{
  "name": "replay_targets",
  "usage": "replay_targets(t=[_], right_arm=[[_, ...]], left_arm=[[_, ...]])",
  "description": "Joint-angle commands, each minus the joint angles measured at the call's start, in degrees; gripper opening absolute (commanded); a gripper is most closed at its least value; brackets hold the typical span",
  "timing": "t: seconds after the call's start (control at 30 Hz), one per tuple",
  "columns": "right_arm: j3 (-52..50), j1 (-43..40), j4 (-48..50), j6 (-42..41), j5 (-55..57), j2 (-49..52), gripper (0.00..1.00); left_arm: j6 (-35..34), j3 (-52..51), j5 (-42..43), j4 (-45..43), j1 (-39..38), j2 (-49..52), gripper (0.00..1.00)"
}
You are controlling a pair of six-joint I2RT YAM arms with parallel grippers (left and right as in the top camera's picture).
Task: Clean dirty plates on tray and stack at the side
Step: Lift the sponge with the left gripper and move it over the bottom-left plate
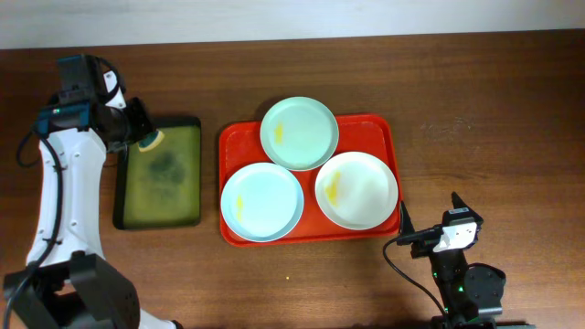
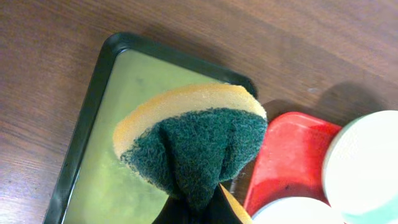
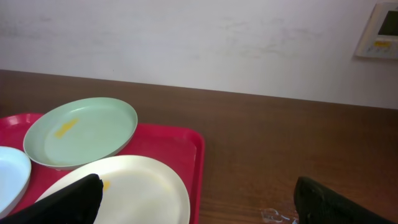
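Three plates lie on the red tray: a mint one at the back, a pale blue one front left and a white one front right, each with a yellow smear. My left gripper is shut on a yellow and dark green sponge, held over the dark tray's back left corner. My right gripper is open and empty, just off the red tray's front right corner; its view shows the white plate and the mint plate.
A dark green-black tray with a wet greenish film lies left of the red tray; it also shows in the left wrist view. Bare wooden table lies to the right. A wall runs behind the table.
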State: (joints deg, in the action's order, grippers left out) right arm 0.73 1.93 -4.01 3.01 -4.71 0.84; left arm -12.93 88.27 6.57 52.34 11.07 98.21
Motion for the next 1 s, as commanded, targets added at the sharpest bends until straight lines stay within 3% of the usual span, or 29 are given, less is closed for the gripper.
replay_targets(t=[0.0, 0.13, 0.27, 0.43, 0.57, 0.8, 0.97], right_arm=[[-0.4, 0.3, -0.1, -0.5, 0.5, -0.4, 0.99], [-0.4, 0.3, -0.1, -0.5, 0.5, -0.4, 0.99], [-0.4, 0.3, -0.1, -0.5, 0.5, -0.4, 0.99], [-0.4, 0.3, -0.1, -0.5, 0.5, -0.4, 0.99], [-0.4, 0.3, -0.1, -0.5, 0.5, -0.4, 0.99], [-0.4, 0.3, -0.1, -0.5, 0.5, -0.4, 0.99], [-0.4, 0.3, -0.1, -0.5, 0.5, -0.4, 0.99]], left_arm=[[0.1, -4.6, -1.8, -1.4, 0.3, 4.5, 0.00], [0.2, -6.7, -1.6, 0.0, 0.3, 9.6, 0.00], [0.2, -3.9, 0.7, 3.7, 0.3, 7.5, 0.00], [1.0, 4.5, 0.9, 10.8, 0.3, -2.6, 0.00], [1.0, 5.2, 5.0, 11.5, -0.7, -13.1, 0.00], [1.0, 1.1, 6.6, 18.7, -11.6, -14.9, 0.00], [-3.0, -13.3, 6.8, 11.4, -23.0, -14.5, 0.00]])
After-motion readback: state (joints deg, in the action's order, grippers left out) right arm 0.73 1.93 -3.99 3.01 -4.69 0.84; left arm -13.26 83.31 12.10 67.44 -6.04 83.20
